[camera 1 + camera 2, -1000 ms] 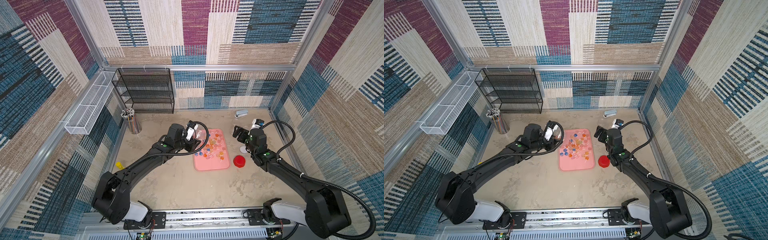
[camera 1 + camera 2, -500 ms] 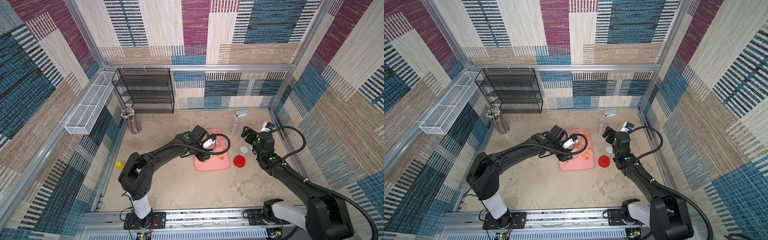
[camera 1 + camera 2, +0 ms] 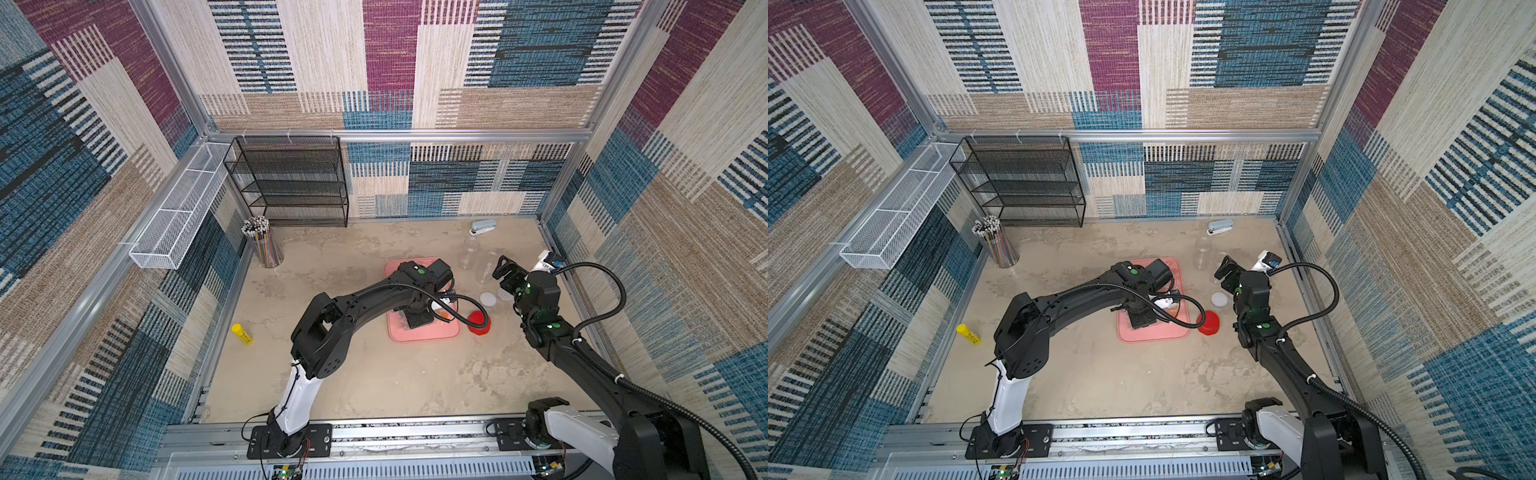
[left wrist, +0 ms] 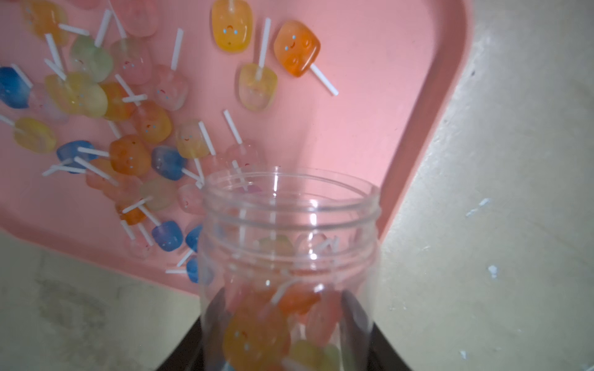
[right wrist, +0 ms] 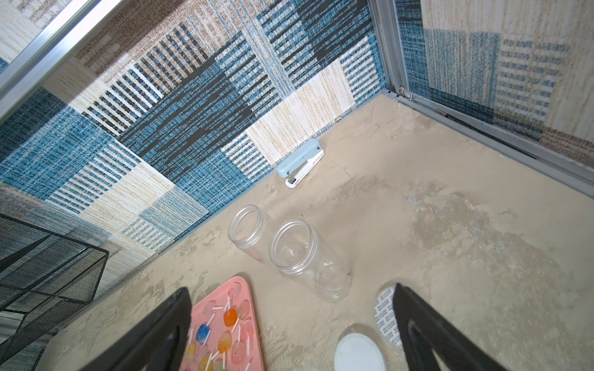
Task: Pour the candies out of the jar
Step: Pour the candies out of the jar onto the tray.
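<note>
In the left wrist view my left gripper (image 4: 286, 308) is shut on a clear open jar (image 4: 289, 231), its dark fingers (image 4: 353, 311) showing through the plastic. The jar's mouth points at a corner of the pink tray (image 4: 369, 96). Several candies (image 4: 257, 334) sit inside the jar, and many more candies (image 4: 128, 154) lie spread on the tray. In both top views the left arm covers most of the tray (image 3: 419, 334) (image 3: 1154, 334). My right gripper (image 3: 505, 270) (image 5: 289, 321) stands open above the table to the right of the tray, holding nothing.
Two empty clear jars (image 5: 247, 231) (image 5: 305, 253) stand beyond the right gripper. A white lid (image 5: 358, 353), a foil seal (image 5: 385, 311) and a red lid (image 3: 478, 321) lie near it. A stapler (image 3: 483, 226), pencil cup (image 3: 264, 245), black rack (image 3: 291, 183) and glue stick (image 3: 242, 334) are farther off.
The left arm has swung from the tray's left edge to over the tray, carrying the jar. The right gripper has drawn back to the right, still open.
</note>
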Available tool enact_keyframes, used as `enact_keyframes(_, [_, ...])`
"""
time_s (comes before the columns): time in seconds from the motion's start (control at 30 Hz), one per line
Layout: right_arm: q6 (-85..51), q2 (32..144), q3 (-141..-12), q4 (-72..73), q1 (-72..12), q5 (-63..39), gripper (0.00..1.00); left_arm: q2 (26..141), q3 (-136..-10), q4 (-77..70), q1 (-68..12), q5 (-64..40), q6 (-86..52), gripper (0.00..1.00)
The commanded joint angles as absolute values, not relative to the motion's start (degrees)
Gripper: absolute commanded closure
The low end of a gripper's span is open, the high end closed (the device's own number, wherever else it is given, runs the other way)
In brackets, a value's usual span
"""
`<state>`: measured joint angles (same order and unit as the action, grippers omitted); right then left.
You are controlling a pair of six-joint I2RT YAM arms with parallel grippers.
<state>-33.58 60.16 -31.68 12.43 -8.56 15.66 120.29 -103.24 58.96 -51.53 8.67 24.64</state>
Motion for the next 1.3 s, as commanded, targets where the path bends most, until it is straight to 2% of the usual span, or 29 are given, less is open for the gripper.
enact_keyframes(0.0, [-34.0, 59.7, -31.25, 14.13, -8.52, 17.08, 0.0, 121.22, -105.65, 63.41, -52.57, 17.04, 28.95, 1.0])
enact_keyframes(0.23, [-34.45, 59.59, -30.86, 14.31, -8.43, 16.97, 0.0, 124.75, -107.91, 65.84, -55.47, 29.03, 35.39, 1.0])
enact_keyframes(0.57, [-34.7, 58.97, -30.28, 14.2, -8.32, 17.06, 0.0, 125.36, -110.53, 65.88, -56.83, 32.82, 38.9, 1.0])
enact_keyframes(0.77, [-34.98, 58.81, -29.97, 14.22, -8.27, 17.05, 0.0, 123.25, -104.29, 65.11, -56.78, 40.14, 42.92, 1.0])
enact_keyframes(1.0, [-35.54, 59.28, -29.7, 14.93, -8.26, 16.2, 0.0, 116.73, -93.55, 55.91, -57.13, 46.15, 52.26, 1.0])
enact_keyframes(1.27, [-36.3, 59.15, -29.62, 14.68, -8.22, 15.73, 0.0, 116.31, -92.46, 54.39, -57.57, 48.16, 54.73, 1.0])
